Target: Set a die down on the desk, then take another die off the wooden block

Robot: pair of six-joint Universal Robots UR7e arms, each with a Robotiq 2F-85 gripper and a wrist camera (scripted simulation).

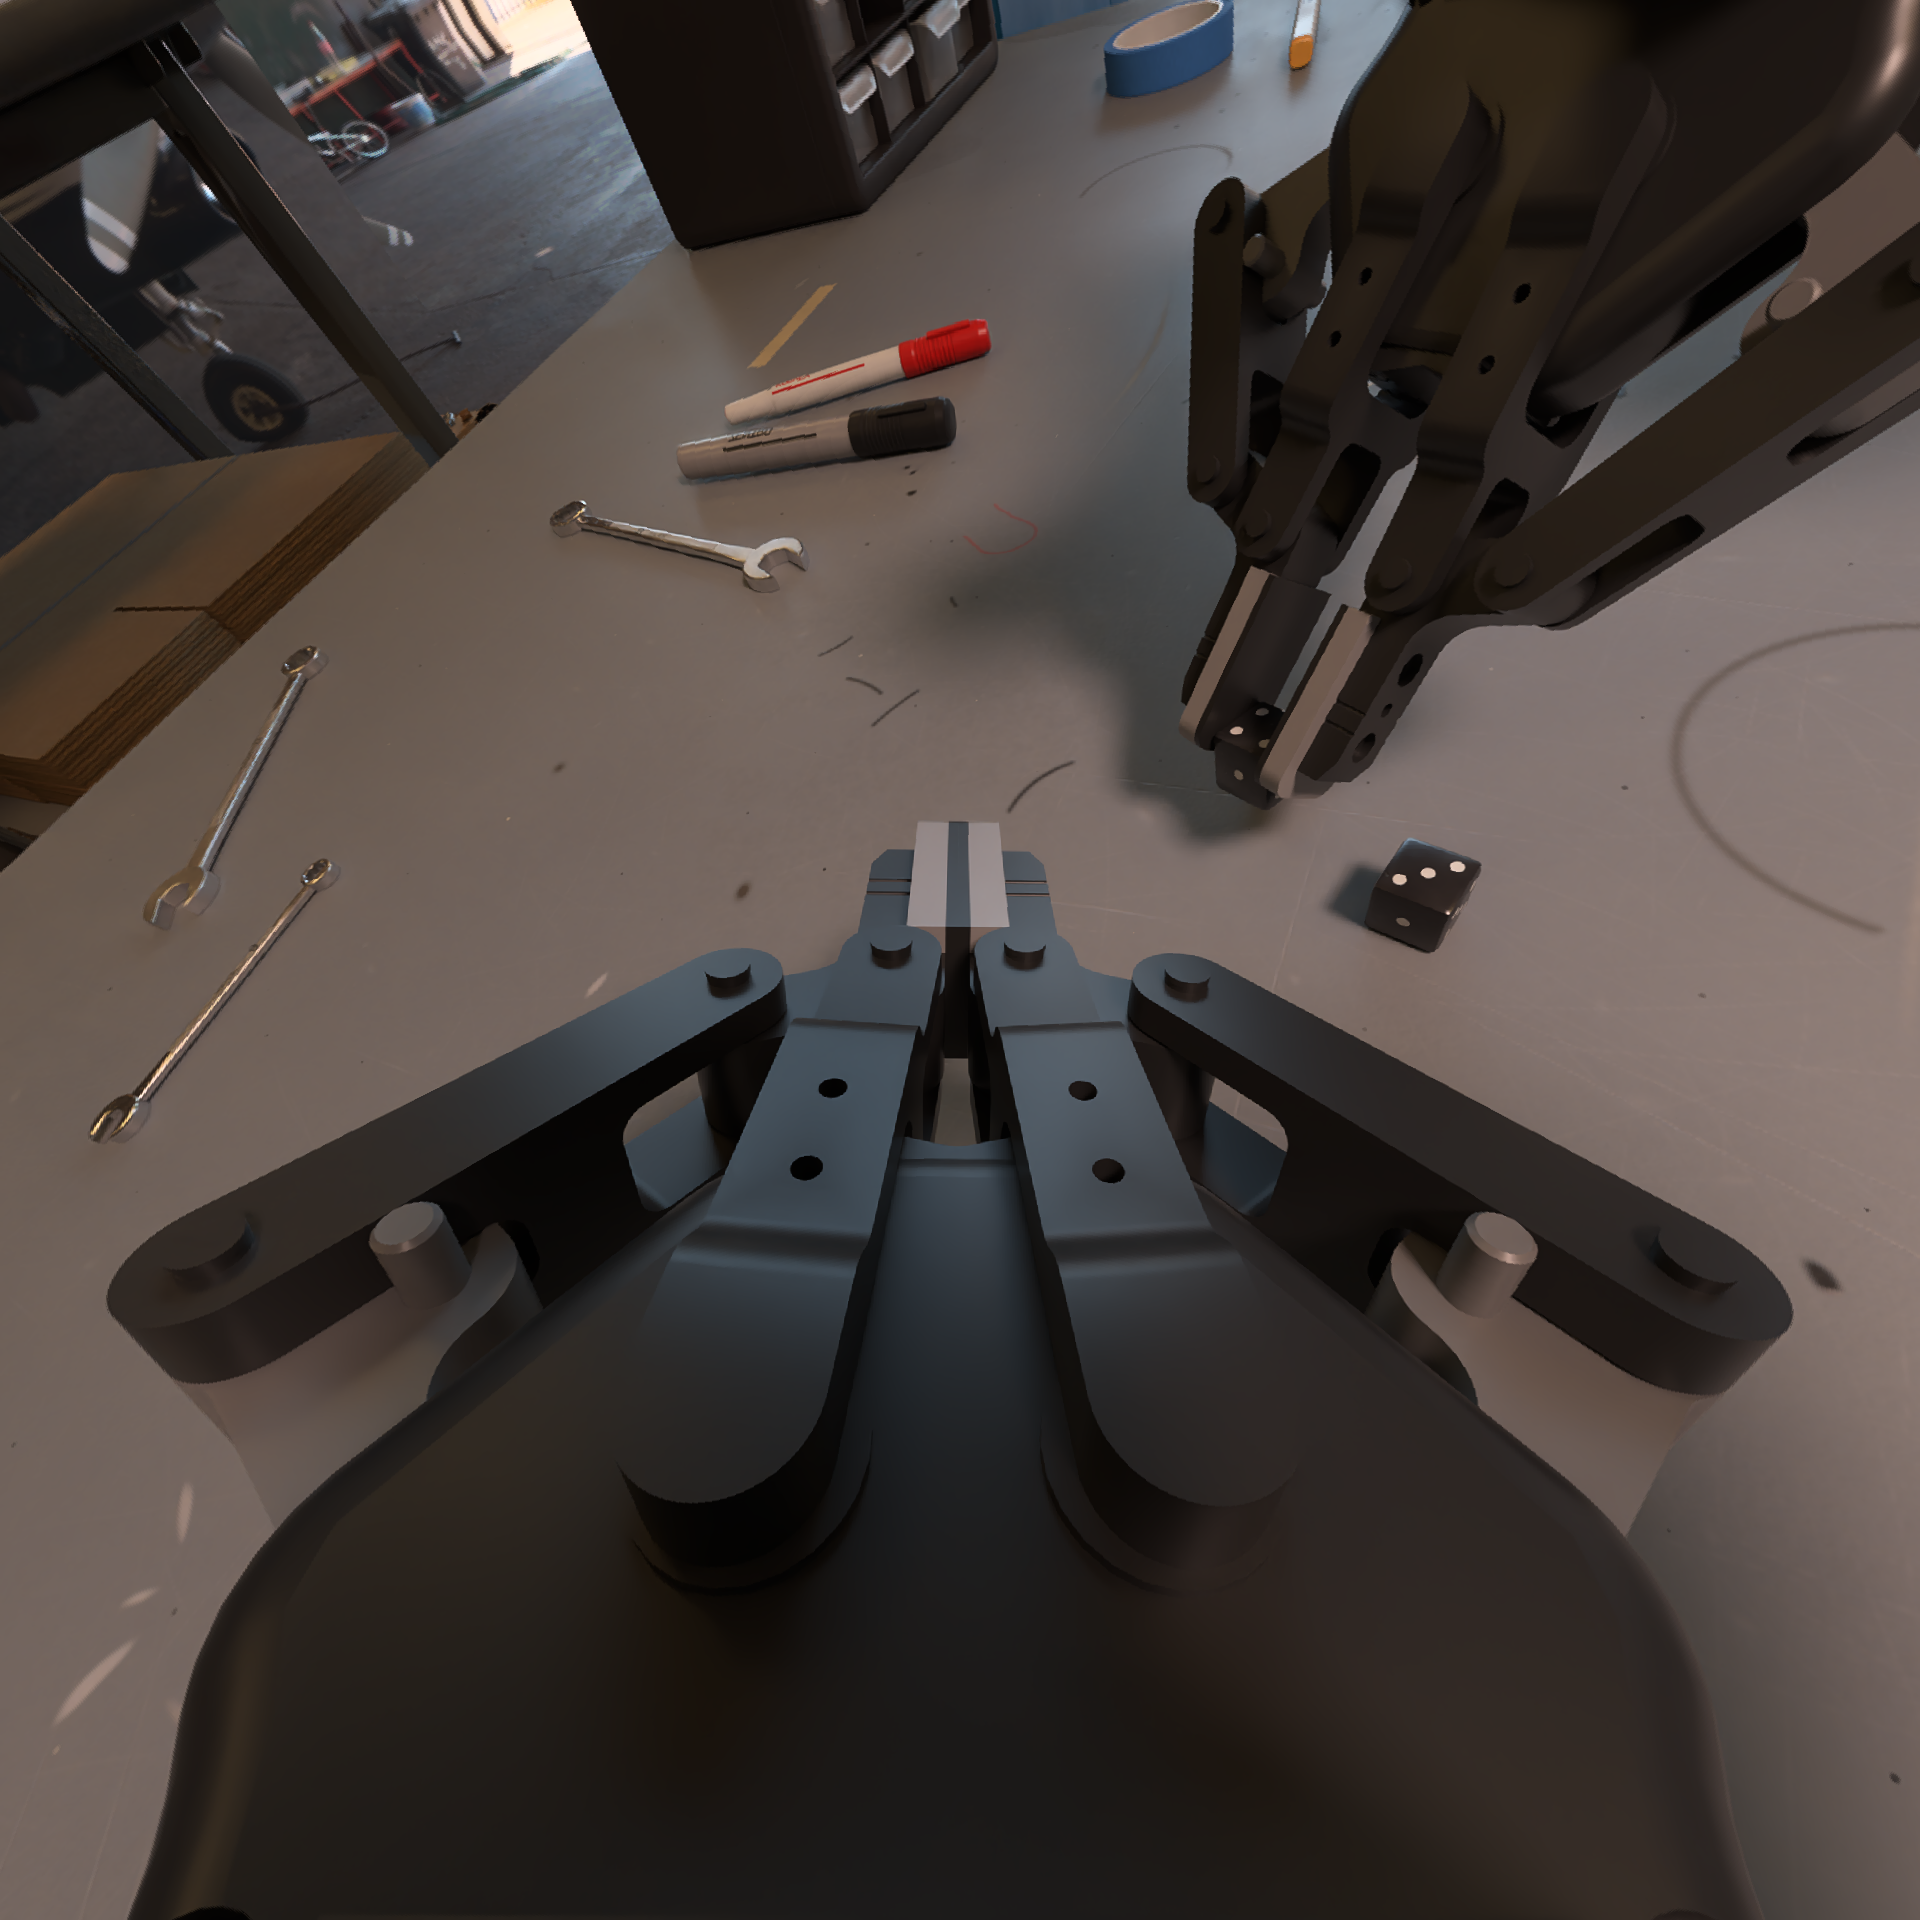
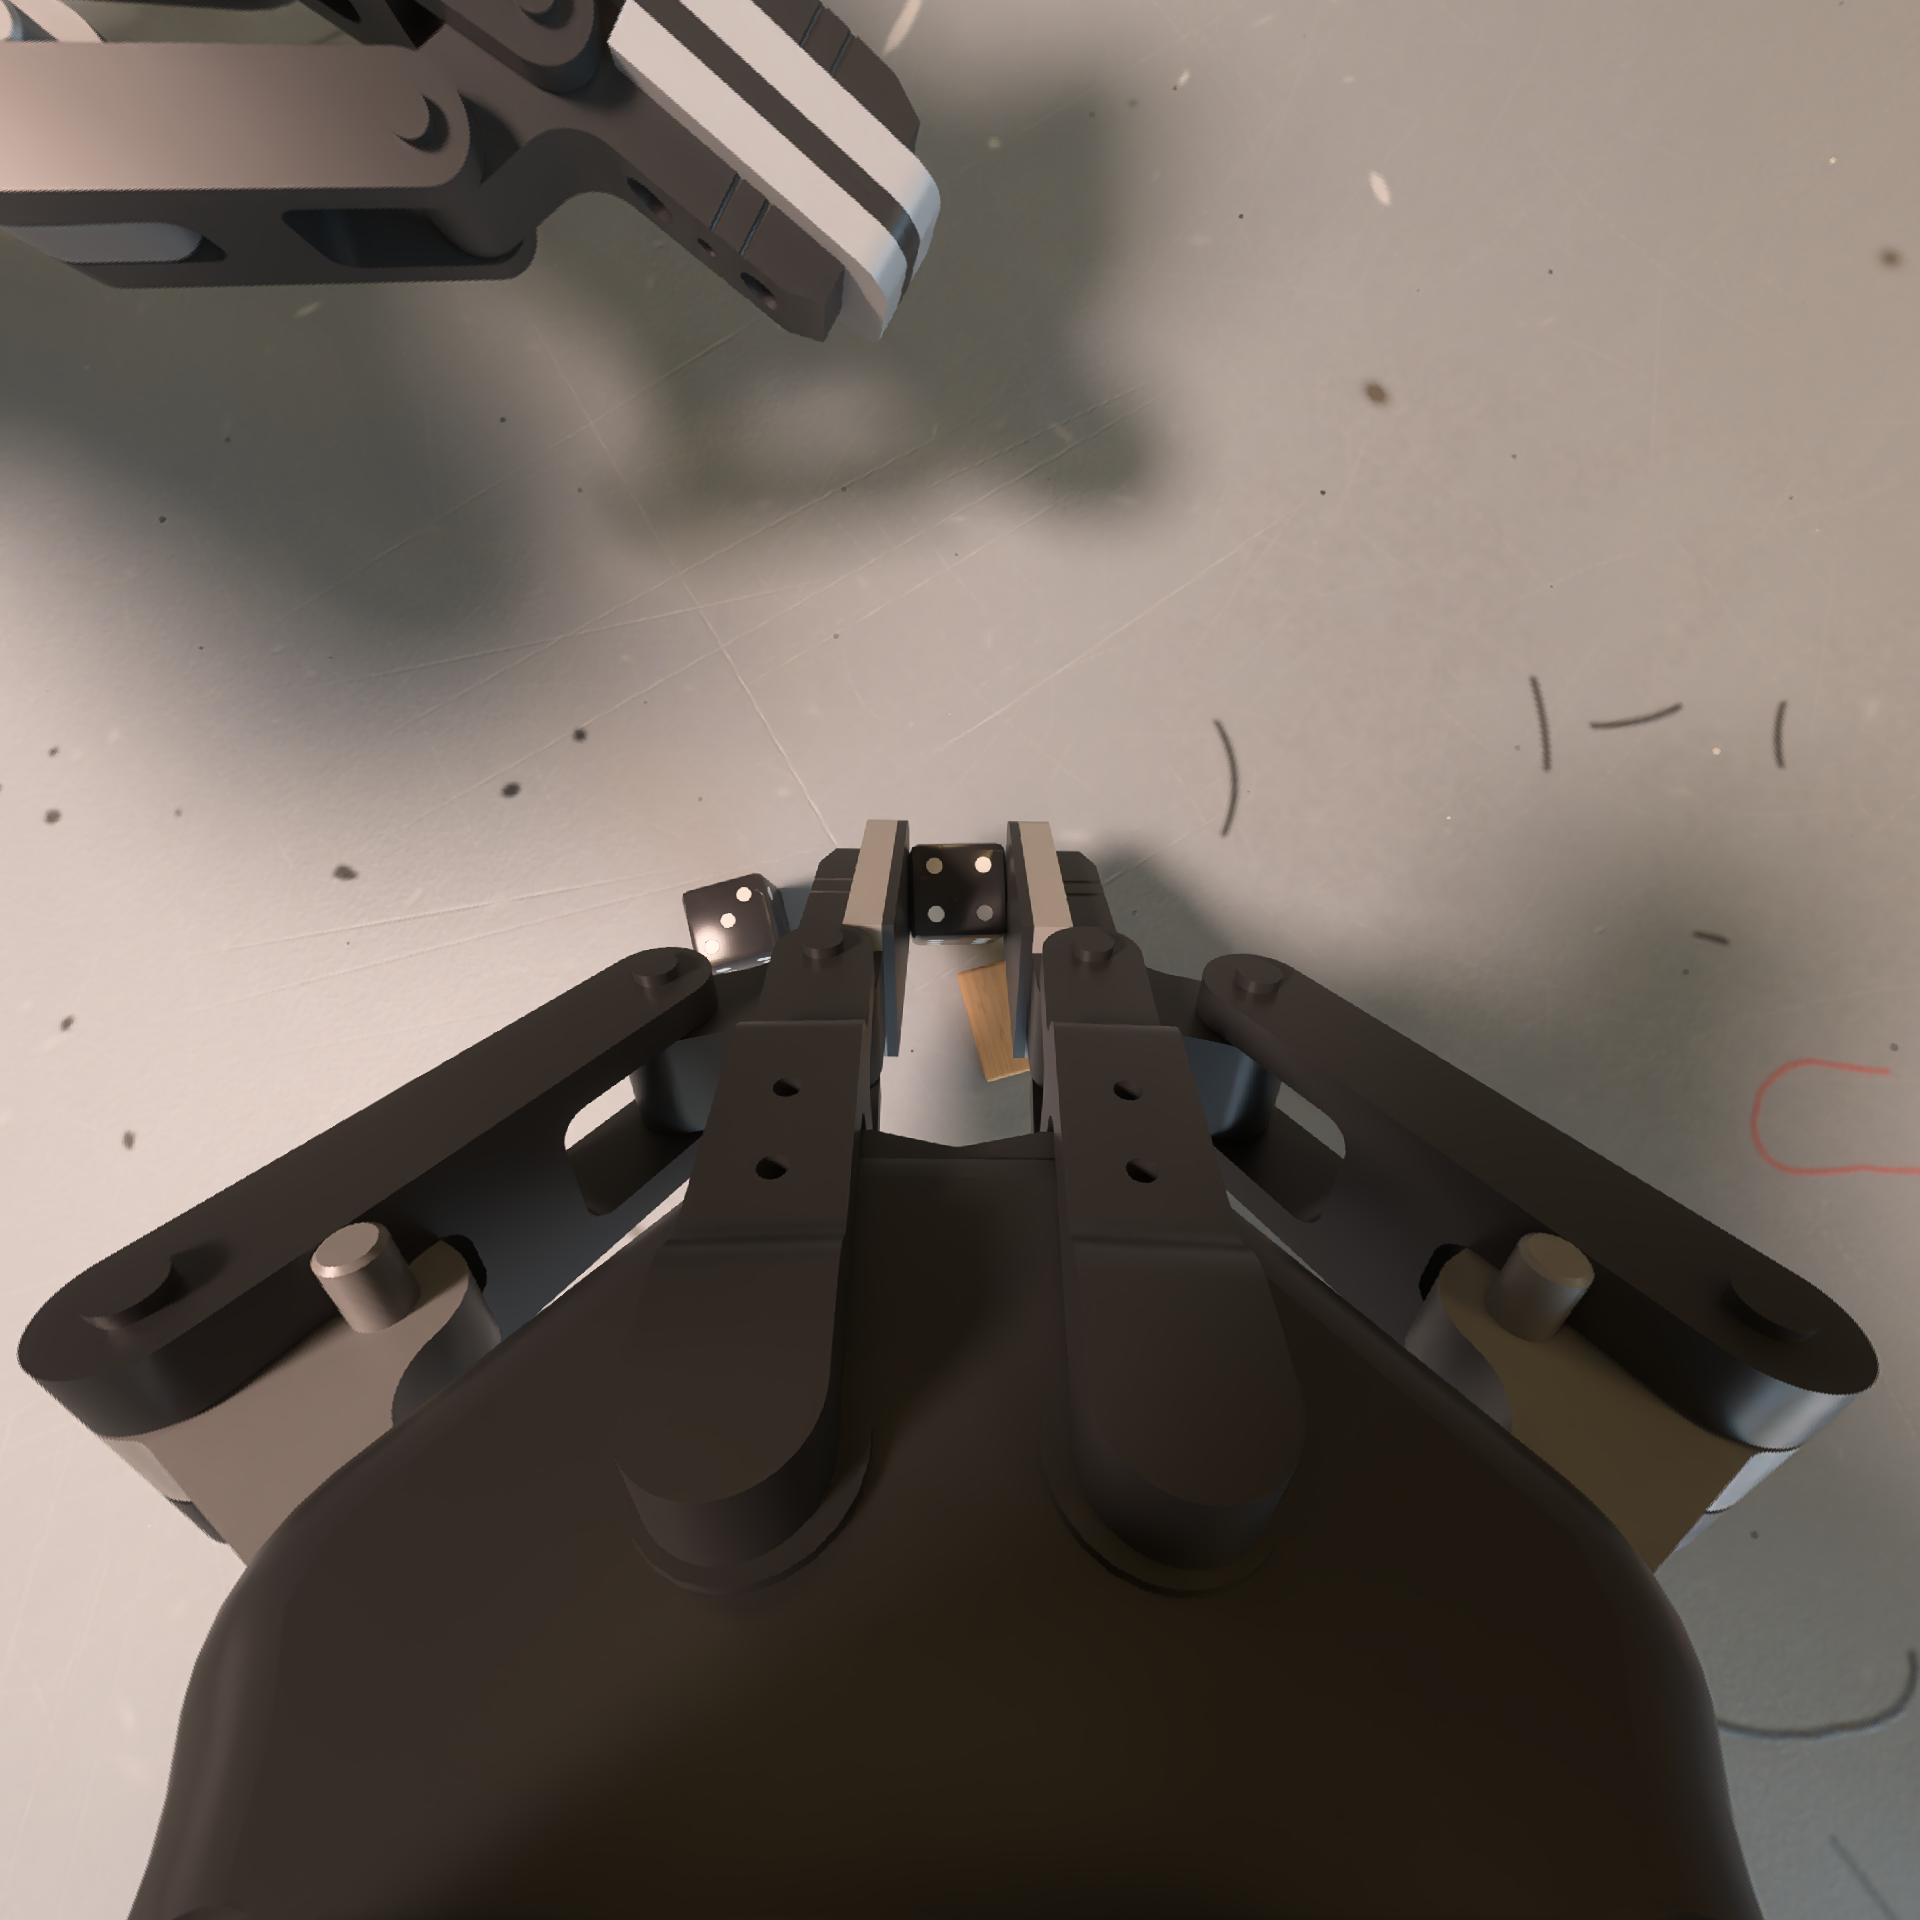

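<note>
My right gripper [image 2: 958, 836] is shut on a black die [image 2: 958, 885], four pips facing the camera. In the left wrist view this gripper [image 1: 1252, 774] holds the die [image 1: 1245, 740] at or just above the grey desk [image 1: 623, 727]; I cannot tell if it touches. A second black die [image 1: 1418, 894] lies on the desk beside it, also in the right wrist view [image 2: 732, 920]. A small wood-coloured piece [image 2: 992, 1023] shows between the right fingers. My left gripper [image 1: 957, 831] is shut and empty, near both dice, and shows in the right wrist view [image 2: 894, 270].
A stack of brown cardboard lies beyond the desk's left edge. Three wrenches [image 1: 681, 542] [image 1: 234, 790] [image 1: 213, 1003], a red marker [image 1: 862, 369], a black marker [image 1: 821, 438], blue tape [image 1: 1169, 42] and a black drawer cabinet [image 1: 790, 104] lie farther off.
</note>
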